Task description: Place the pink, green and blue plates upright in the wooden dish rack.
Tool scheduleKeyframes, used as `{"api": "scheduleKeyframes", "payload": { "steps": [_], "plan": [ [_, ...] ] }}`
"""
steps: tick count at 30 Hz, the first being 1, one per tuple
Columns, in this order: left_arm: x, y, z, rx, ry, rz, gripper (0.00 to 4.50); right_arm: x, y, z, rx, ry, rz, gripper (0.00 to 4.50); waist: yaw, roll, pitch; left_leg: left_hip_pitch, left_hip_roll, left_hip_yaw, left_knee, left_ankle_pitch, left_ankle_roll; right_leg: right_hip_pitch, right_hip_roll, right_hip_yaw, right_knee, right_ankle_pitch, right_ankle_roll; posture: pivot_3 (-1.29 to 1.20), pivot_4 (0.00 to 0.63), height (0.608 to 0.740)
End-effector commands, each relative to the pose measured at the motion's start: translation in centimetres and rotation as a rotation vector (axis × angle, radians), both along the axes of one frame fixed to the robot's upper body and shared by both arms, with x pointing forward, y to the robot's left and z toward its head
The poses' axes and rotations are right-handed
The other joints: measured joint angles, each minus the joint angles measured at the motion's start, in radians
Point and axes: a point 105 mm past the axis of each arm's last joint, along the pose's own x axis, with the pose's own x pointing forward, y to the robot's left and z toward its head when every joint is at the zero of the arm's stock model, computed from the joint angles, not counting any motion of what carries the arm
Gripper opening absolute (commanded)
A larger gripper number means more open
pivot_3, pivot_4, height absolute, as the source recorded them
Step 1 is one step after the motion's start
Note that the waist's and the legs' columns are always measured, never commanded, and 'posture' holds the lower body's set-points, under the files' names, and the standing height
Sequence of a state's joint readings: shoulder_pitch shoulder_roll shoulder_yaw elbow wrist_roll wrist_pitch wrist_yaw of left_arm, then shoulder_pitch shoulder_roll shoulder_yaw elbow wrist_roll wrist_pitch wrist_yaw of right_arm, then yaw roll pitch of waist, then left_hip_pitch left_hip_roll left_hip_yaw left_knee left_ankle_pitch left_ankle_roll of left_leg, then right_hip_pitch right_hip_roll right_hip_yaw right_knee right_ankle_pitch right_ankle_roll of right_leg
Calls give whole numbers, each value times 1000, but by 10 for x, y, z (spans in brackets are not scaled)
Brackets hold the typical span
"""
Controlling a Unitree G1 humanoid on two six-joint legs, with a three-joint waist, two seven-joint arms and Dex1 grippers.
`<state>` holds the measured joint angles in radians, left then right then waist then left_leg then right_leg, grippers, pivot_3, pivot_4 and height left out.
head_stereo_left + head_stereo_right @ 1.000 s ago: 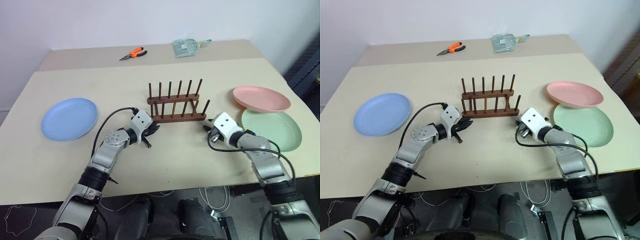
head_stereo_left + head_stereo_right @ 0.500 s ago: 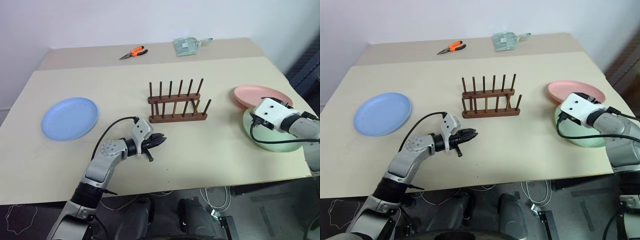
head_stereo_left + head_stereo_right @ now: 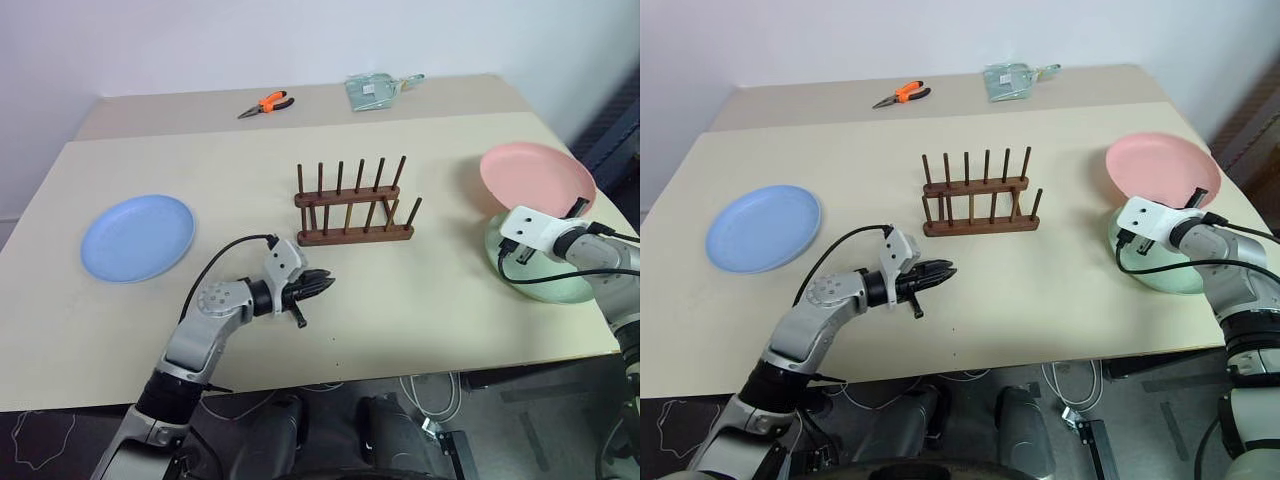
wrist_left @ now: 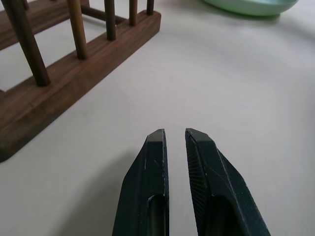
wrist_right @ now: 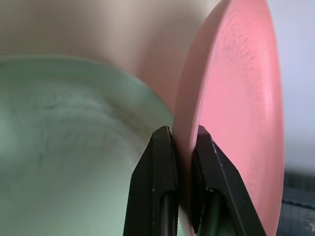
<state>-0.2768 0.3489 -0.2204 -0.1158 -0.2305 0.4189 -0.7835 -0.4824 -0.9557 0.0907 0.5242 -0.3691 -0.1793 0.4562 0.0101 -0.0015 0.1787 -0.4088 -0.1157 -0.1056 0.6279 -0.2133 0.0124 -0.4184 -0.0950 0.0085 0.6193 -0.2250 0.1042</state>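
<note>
Right wrist view shows the right hand clamped on the rim of the stiff, light, slippery-looking pink plate, tilted up at right of frame over the green plate, while the left hand hovers closed, empty, near the wooden dish rack.

We see the rack just beyond our left pincer, slightly to its right, and one plate well to its left. Our right pincer grips another plate's rim, tilted above a third plate lying on the surface.
</note>
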Motion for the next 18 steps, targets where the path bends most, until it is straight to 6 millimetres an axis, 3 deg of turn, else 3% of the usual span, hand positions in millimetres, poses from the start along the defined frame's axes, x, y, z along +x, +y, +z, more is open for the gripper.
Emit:
{"api": "scheduleKeyframes", "payload": {
  "steps": [1,4,5,7,12,18],
  "plan": [
    [0,3,12,-20,-41,1,580,-2,44,81,158,-269,167,20,-3,3,2,0,0,0,0,0,0,-1,0,0,0,0,0,0,150,729],
    [3,7,16,-28,-47,13,580,-22,100,129,719,-332,372,20,-10,3,3,-1,1,1,0,0,0,-2,1,2,1,1,1,0,150,729],
    [4,8,17,-30,-50,15,580,-35,120,139,921,-283,474,20,-9,2,3,-1,2,1,0,0,0,-2,2,2,1,2,3,0,150,729],
    [6,9,18,-32,-55,17,580,-57,147,148,1135,-179,623,20,-3,2,3,-1,2,-1,0,0,0,-2,2,1,2,2,3,0,150,729],
    [6,9,20,-37,-64,18,580,-67,168,149,1452,-67,647,20,7,1,3,-2,0,-2,1,-1,1,0,0,0,-1,0,0,0,150,729],
    [4,10,21,-41,-66,24,580,-62,173,132,1538,0,583,20,3,2,3,-3,0,-1,-1,-1,1,-4,-1,1,0,0,0,0,150,729]
  ]
}}
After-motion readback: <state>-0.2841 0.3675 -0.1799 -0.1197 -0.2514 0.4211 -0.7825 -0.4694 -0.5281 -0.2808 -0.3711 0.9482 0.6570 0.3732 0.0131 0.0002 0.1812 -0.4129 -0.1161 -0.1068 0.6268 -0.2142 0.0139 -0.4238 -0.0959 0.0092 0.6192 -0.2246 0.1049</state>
